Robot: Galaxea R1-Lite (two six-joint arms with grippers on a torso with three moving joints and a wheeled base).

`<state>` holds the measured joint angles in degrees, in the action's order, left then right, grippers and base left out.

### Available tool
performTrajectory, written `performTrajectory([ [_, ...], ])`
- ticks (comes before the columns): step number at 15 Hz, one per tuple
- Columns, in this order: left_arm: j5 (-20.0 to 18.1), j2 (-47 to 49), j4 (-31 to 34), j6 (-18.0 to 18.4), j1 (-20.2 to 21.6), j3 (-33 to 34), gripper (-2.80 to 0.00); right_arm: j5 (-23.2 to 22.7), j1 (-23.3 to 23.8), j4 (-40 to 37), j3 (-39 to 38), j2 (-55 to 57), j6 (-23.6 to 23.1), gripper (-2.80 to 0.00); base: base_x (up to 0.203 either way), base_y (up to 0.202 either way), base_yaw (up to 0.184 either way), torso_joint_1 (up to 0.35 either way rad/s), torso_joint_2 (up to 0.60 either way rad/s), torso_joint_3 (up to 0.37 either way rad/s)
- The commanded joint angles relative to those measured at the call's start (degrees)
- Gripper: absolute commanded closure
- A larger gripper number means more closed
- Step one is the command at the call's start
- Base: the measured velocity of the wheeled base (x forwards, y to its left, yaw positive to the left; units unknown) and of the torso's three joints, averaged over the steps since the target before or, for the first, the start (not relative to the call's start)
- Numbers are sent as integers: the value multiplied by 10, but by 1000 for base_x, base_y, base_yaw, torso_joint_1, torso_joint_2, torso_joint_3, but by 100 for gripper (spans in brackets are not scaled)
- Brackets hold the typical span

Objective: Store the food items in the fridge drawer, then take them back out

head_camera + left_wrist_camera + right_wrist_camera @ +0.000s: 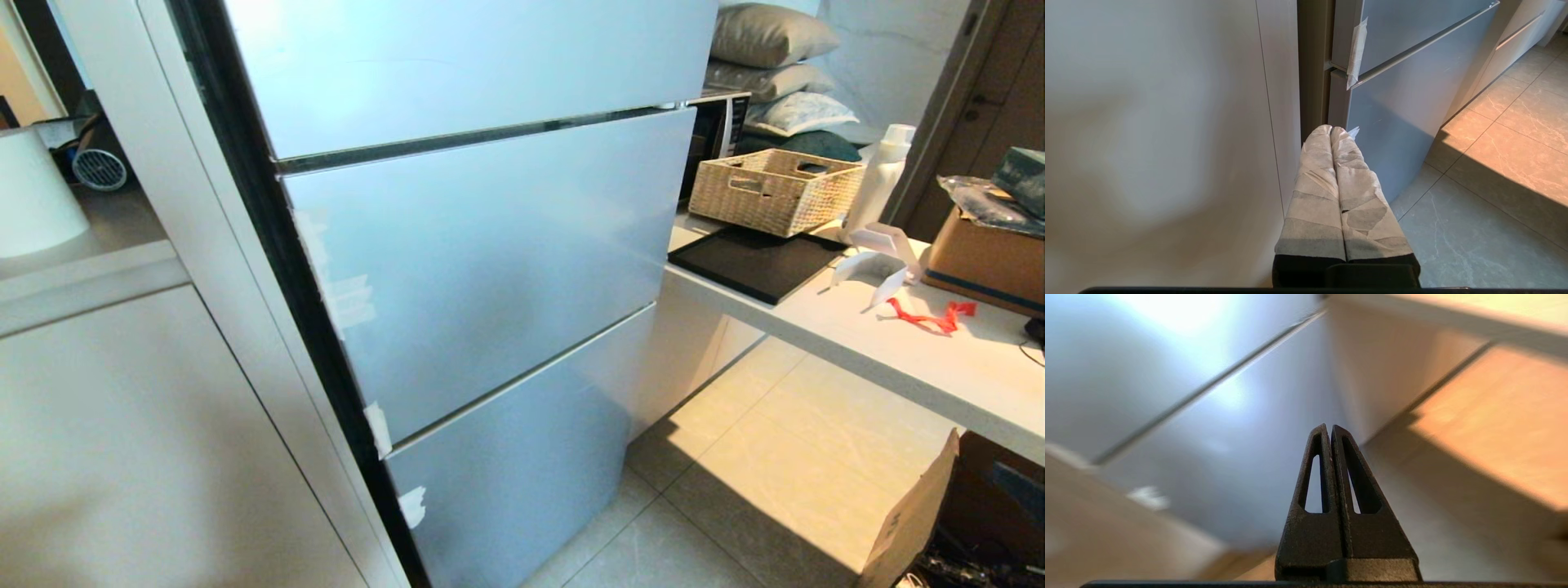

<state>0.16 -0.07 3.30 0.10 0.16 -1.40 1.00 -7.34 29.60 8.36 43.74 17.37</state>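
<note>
- The fridge (pixel 490 269) is standing fully closed; the fridge drawer and food items are nowhere showing.
- The right gripper (pixel 1330 430), fingers pressed together and empty, is facing its lower panels; I'd aim squarely for a door edge.
- The left gripper (pixel 1331 130), also closed, is hanging low.

The fridge (pixel 490 245) stands closed, with three grey-blue door fronts stacked one above another and horizontal seams between them. Scraps of white tape (pixel 377 429) sit along its left edge. Left of the fridge stands a white cabinet panel (pixel 122 449). Right of the fridge runs a white counter (pixel 939 367) carrying a black tray (pixel 755 261), a woven basket (pixel 774 189), a white bottle (pixel 880 175), a cardboard box (pixel 984 257) and a red strip (pixel 931 317). A microwave (pixel 717 135) stands behind the basket, just beside the fridge. Tiled floor (pixel 735 474) lies below the counter. No arm is in view.
</note>
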Motion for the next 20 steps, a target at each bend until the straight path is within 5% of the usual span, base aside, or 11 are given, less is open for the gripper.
performTrajectory([
  [1, 0, 1, 0, 0, 0, 0, 0, -33, 66, -2, -55, -115, -40, 0, 0, 0, 0, 0, 0, 0],
  [4, 0, 1, 0, 0, 0, 0, 0, -49, 69, -88, -78, -226, -110, 0, 0, 0, 0, 0, 0, 0],
  [7, 0, 1, 0, 0, 0, 0, 0, -44, 67, -251, -77, -348, -154, 0, 0, 0, 0, 0, 0, 0],
  [13, 0, 1, 0, 0, 0, 0, 0, 5, 70, -296, -83, -437, -191, 0, 0, 0, 0, 0, 0, 0],
  [20, 0, 1, 0, 0, 0, 0, 0, 8, 70, -296, -84, -437, -153, 0, 0, 0, 0, 0, 0, 0],
])
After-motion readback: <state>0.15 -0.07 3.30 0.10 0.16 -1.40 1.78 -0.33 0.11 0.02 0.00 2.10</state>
